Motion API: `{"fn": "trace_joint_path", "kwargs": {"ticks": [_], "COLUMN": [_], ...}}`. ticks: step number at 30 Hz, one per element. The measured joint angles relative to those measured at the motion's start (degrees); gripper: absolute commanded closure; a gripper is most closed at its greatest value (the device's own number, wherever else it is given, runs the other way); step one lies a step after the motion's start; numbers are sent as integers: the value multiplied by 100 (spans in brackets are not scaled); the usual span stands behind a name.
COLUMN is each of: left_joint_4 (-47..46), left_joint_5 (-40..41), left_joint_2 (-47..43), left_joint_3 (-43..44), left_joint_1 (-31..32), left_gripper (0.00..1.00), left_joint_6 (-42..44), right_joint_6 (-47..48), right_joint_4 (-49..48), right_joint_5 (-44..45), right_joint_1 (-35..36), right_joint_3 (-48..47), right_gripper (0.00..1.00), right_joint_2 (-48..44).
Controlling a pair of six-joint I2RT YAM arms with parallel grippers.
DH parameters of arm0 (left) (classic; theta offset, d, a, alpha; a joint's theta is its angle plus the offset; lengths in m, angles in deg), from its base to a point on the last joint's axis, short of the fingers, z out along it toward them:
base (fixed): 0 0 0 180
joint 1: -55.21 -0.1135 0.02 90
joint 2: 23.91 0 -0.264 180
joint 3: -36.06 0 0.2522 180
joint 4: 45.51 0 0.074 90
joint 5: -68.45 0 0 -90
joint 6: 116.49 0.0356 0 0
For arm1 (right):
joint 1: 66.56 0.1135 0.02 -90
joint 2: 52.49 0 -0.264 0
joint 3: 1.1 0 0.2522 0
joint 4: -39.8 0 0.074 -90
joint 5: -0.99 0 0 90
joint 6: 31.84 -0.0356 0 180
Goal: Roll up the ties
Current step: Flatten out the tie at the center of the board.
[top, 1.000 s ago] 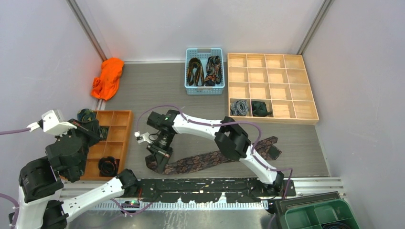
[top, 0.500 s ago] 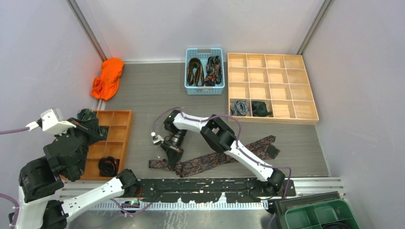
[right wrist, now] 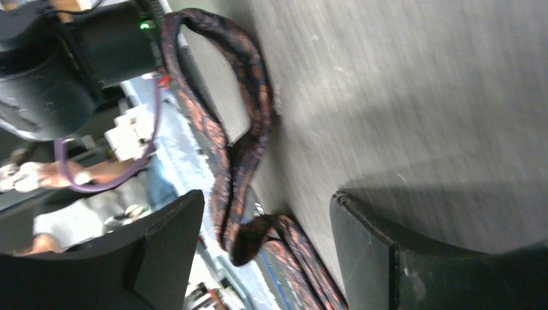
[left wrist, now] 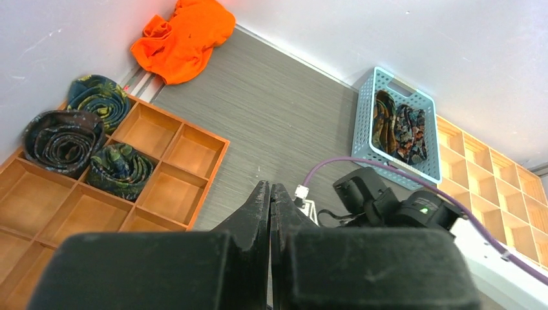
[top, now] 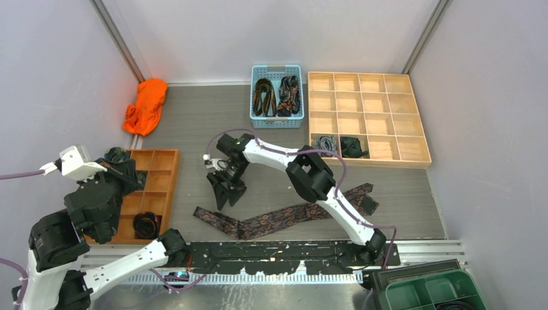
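On the tabletop, unrolled: one tie (top: 284, 216), brown-maroon paisley, lying flat and slantwise in front of the arm bases; narrower end to the left, broader end to the right, beyond the right arm (top: 310, 181)
Right jaws: spread apart and holding nothing, hanging over bare tabletop just behind the tie's narrow left end, clear of the cloth
Left jaws: pressed together on nothing, raised over the orange tray (top: 161, 174) at the left
Handling, by my judgement: light, limp woven cloth; it would sag and twist if lifted at one point, and its smooth face probably slides on itself, so a coil could spring loose unless kept pinched
Where to take hold: the narrow tip, pinched across its width low against the tabletop to start a tight core; the strip farther along wants steadying
Loose ties: one
Ties in the blue basket (top: 276, 123): two bundles, one (top: 263, 97) black-orange, one (top: 289, 95) darker; whether more lie beneath, I cannot tell
Coils in the pale wooden grid (top: 388, 123): two, grey (top: 324, 146) and green (top: 352, 146), in adjoining compartments of its near row
Coils at the orange tray: four, namely three at its far end (left wrist: 97, 100) (left wrist: 61, 132) (left wrist: 119, 168) and a black one (top: 147, 225) at its near end
Orange cloth (top: 145, 103): one, crumpled by the far left wall, no tie
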Motion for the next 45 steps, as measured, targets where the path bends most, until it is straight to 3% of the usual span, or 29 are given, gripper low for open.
{"fn": "trace_joint_path", "kwargs": {"ticks": [4,6,8,10,11,15,25,35,45], "left_joint_4": [4,2,-24,-127,-199,-553,-1438,-1718,-1764], "left_joint_5": [4,11,15,11,-2,-114,-861,-1637,-1788], "left_joint_2": [157,258,328,341,341,398,1342,1718,1733], "left_joint_3": [-2,-11,-50,-142,-208,-483,-798,-997,-1137], "left_joint_1": [0,0,0,0,0,0,0,0,0], "left_gripper": [100,100,100,100,100,100,100,100,100], "left_joint_6": [0,2,55,120,164,367,566,387,369], "right_joint_6": [-323,-402,-444,-487,-568,-911,-2013,-2564,-2918], "right_joint_4": [-291,-413,-507,-527,-581,-743,-1314,-1554,-1473], "right_joint_5": [1325,2186,2962,3600,3967,4728,5023,5357,5689], "right_joint_1": [-33,-90,-155,-203,-234,-282,-72,323,745], "right_joint_3": [345,800,1331,1814,2135,3187,5106,5370,5525], "right_gripper": [11,16,36,71,82,99,99,99,99], "right_joint_2": [-608,-1165,-1816,-2468,-2883,-3993,-4081,-4096,-4308]}}
